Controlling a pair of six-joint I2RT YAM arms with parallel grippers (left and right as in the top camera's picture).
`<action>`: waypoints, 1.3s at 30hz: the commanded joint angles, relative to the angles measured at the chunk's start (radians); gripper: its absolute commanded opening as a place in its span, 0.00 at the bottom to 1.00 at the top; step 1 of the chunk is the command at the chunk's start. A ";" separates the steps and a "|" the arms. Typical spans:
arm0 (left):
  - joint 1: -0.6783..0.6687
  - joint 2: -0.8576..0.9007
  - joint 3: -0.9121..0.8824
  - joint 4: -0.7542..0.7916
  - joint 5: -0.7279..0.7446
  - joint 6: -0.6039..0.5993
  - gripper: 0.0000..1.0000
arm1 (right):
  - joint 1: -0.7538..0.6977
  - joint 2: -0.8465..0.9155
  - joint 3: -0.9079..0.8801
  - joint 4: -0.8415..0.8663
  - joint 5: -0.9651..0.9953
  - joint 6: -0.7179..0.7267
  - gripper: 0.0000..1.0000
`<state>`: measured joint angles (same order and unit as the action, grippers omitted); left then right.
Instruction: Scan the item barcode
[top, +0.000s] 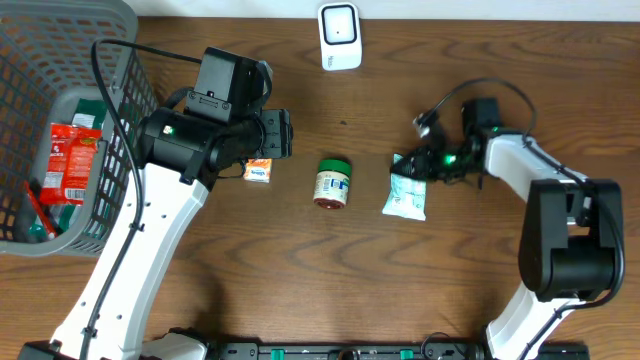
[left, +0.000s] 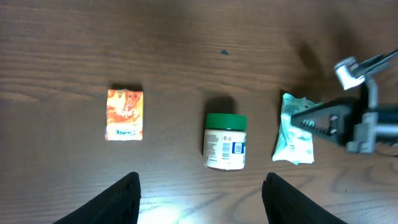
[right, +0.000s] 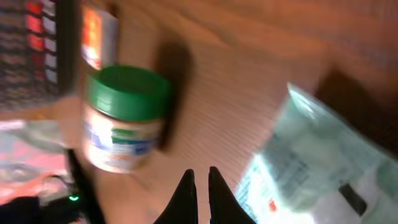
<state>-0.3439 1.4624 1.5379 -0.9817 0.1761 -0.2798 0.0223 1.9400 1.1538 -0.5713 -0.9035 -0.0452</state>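
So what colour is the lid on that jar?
Green. The jar's lid shows best in the left wrist view.

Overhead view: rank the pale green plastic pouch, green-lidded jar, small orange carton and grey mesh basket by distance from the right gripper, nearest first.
From the right gripper:
1. Pale green plastic pouch, right next to its tips.
2. Green-lidded jar, lying at table centre.
3. Small orange carton, beyond the jar, towards the left.
4. Grey mesh basket, far left edge.
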 joint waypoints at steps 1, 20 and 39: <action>0.000 -0.003 0.014 -0.005 -0.013 0.018 0.63 | -0.047 -0.038 0.060 -0.076 -0.027 0.003 0.03; 0.000 -0.003 0.011 -0.002 -0.013 0.018 0.63 | -0.058 -0.125 0.033 -0.058 0.299 0.083 0.06; 0.000 0.034 0.004 -0.006 -0.043 0.018 0.64 | 0.047 -0.193 -0.251 0.029 0.566 0.281 0.01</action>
<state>-0.3439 1.4696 1.5379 -0.9852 0.1501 -0.2794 0.0273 1.7462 0.9474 -0.6006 -0.3607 0.1593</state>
